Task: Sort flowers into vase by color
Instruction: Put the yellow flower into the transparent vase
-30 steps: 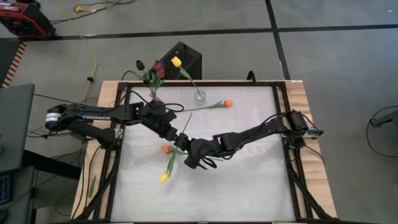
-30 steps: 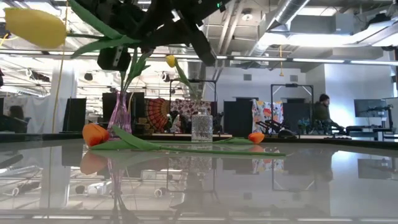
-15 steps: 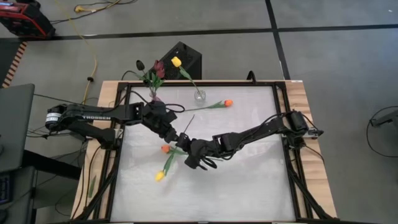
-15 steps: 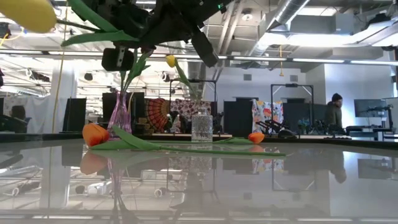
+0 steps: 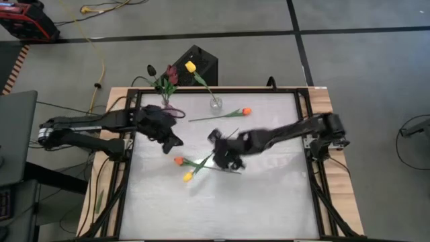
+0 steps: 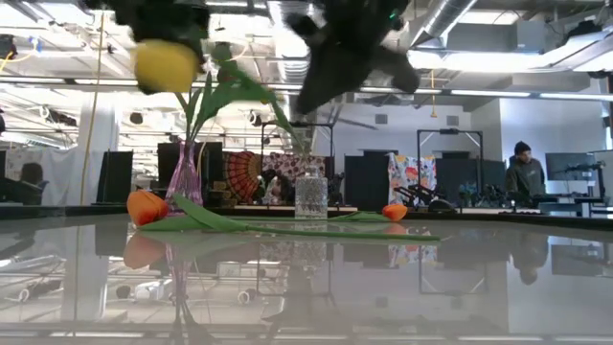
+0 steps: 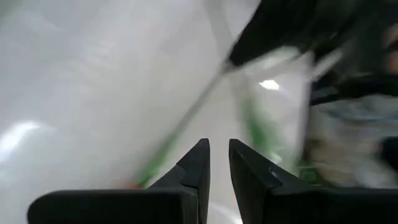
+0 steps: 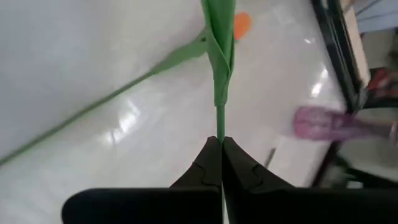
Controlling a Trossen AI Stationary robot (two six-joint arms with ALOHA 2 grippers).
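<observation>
A yellow tulip (image 5: pixel 188 177) hangs in the air from my right gripper (image 5: pixel 216 156), which is shut on its green stem; the low view shows the yellow tulip's head (image 6: pixel 165 65) high above the table. My left gripper (image 5: pixel 173 143) stands left of it, narrowly open and empty. One orange tulip (image 5: pixel 178 161) lies flat on the table below the yellow one. A second orange tulip (image 5: pixel 246 111) lies near the far edge. A purple vase (image 5: pixel 166 104) holds dark maroon tulips. A clear glass vase (image 5: pixel 215 103) holds one yellow tulip. My right gripper pinches the yellow tulip's bare stem (image 8: pixel 219 124) below its leaves, between the two shut fingers (image 8: pixel 211 155). The stem runs straight on ahead of the fingertips, in line with them. The tulip is lifted clear of the table, its head toward the near left.
Both vases stand at the table's far edge, the purple one left of centre, the clear one about at the centre. A black box (image 5: pixel 198 64) sits beyond that edge. A dark frame (image 5: pixel 306 148) runs round the white table top. In the low view a person (image 6: pixel 522 172) stands far back in the room.
My left gripper has drawn back toward the table's left edge, away from the yellow tulip's stem. My right gripper has moved toward the right and far edges and turned, carrying the tulip along; its head has swung rightward. The tulips lying on the table have stayed put.
</observation>
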